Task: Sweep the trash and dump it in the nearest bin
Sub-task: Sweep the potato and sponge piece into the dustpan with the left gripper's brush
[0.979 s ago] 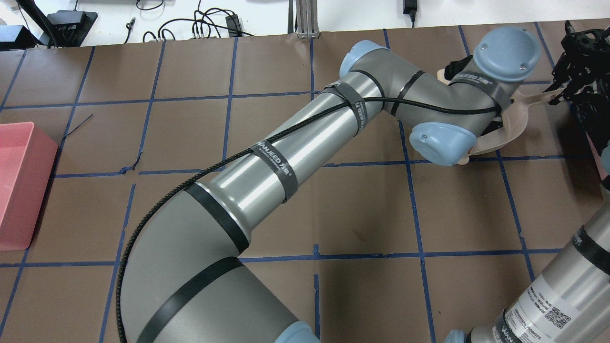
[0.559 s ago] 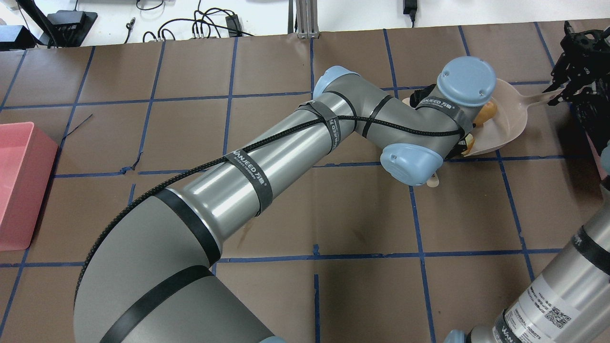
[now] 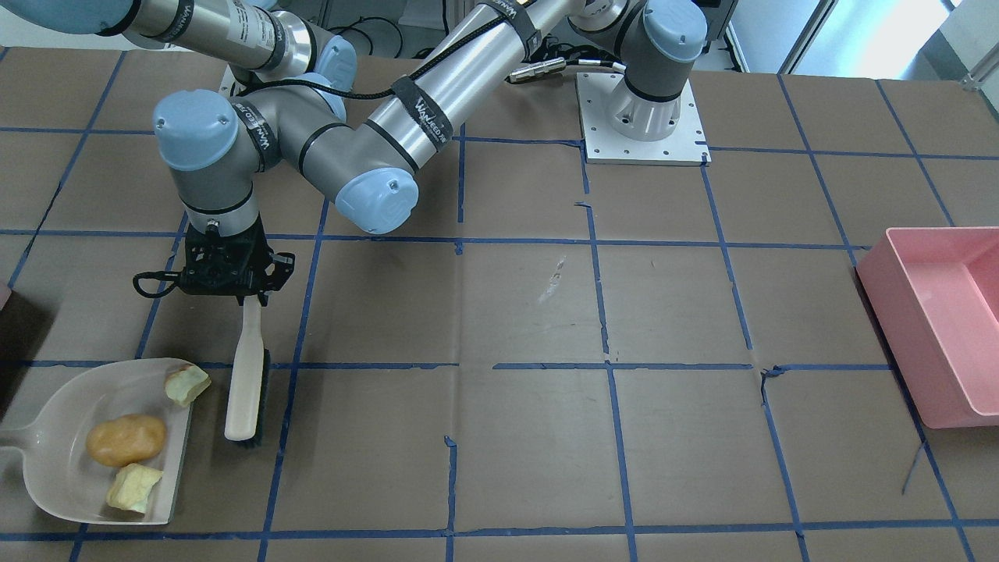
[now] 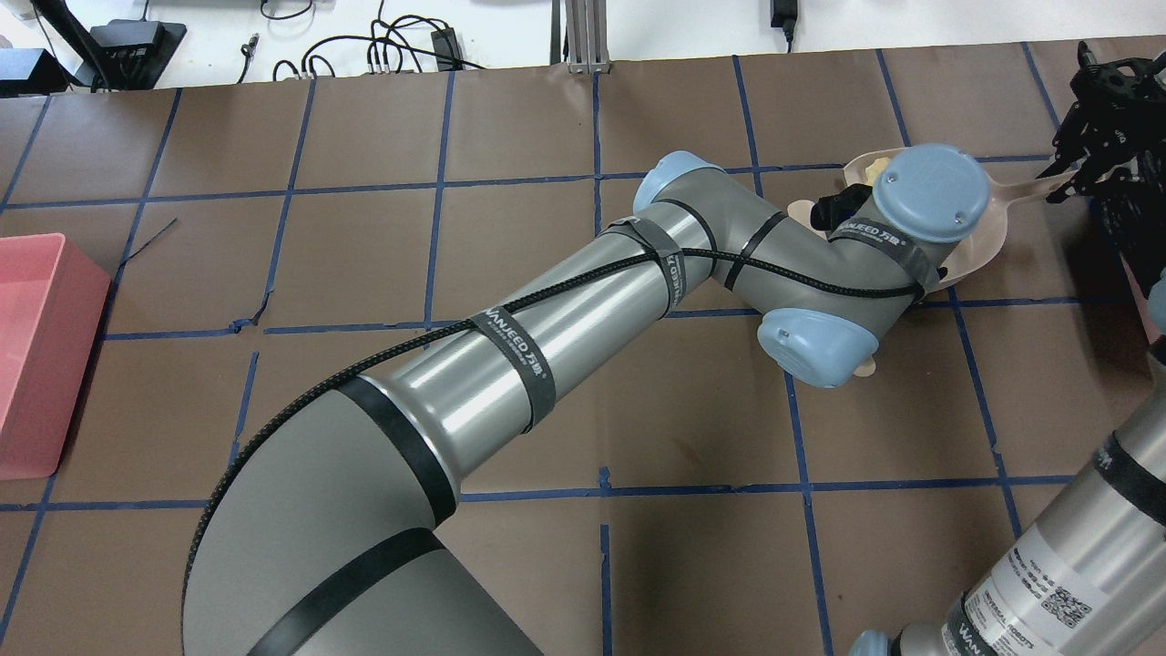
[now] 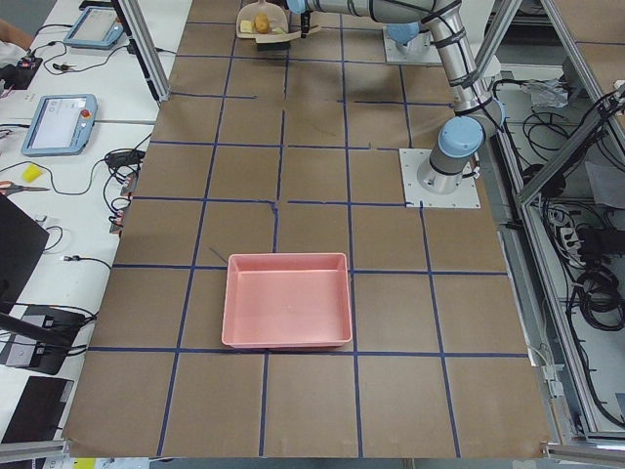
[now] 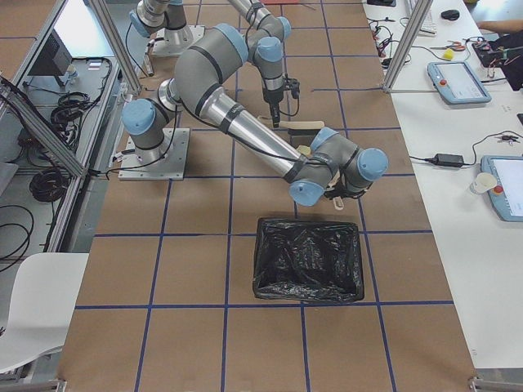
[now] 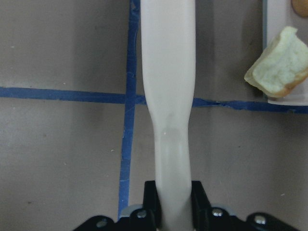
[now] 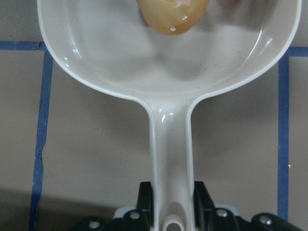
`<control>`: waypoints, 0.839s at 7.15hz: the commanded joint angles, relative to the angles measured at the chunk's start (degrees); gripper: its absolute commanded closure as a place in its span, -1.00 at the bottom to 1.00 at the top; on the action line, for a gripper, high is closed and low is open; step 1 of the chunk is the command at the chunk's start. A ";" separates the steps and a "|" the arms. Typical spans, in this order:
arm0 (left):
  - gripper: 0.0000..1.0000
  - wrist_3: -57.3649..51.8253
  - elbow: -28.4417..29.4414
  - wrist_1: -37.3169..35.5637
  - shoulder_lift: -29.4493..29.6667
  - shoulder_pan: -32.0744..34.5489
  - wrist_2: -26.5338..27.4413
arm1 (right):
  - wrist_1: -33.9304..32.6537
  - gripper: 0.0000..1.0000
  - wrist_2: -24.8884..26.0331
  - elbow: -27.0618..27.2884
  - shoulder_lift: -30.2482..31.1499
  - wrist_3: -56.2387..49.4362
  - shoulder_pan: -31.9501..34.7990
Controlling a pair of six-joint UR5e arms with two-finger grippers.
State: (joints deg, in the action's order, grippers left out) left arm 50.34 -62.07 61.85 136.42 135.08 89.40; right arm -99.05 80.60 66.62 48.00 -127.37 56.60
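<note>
A cream dustpan (image 3: 55, 468) lies on the table at the front-facing view's lower left. In it are the tan potato-like ball (image 3: 126, 439) and a yellow chunk (image 3: 134, 487). A pale green-yellow chunk (image 3: 187, 384) sits on the corner of its lip. My left gripper (image 3: 248, 295) is shut on the cream handle of a dark-bristled brush (image 3: 246, 390), which stands just outside the pan's mouth. My right gripper (image 8: 171, 192) is shut on the dustpan handle (image 8: 169, 144); the ball (image 8: 173, 14) shows at the top of that view. In the overhead view my left arm hides most of the dustpan (image 4: 988, 232).
A pink bin (image 3: 936, 320) stands far off at the table's opposite end. A black-lined bin (image 6: 309, 260) stands close to the dustpan, on the near side in the exterior right view. Blue tape lines grid the brown table.
My left wrist with the brush swung from the dustpan's far side back across its mouth, then edged right again. The dustpan and right gripper stayed put.
</note>
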 commanded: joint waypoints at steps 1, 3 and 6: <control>0.97 1.95 7.45 -0.06 4.80 0.97 0.07 | 0.00 1.00 0.00 0.00 -0.01 0.02 0.00; 0.97 4.32 12.22 0.03 7.80 1.76 0.07 | 0.00 1.00 0.00 0.00 0.07 0.02 0.00; 0.97 6.70 17.22 0.03 9.30 2.47 0.69 | 0.00 1.00 0.00 0.00 -0.01 0.02 0.00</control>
State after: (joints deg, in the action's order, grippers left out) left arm 56.18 -47.64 61.87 144.73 137.34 90.01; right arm -99.05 80.60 66.62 48.00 -127.35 56.60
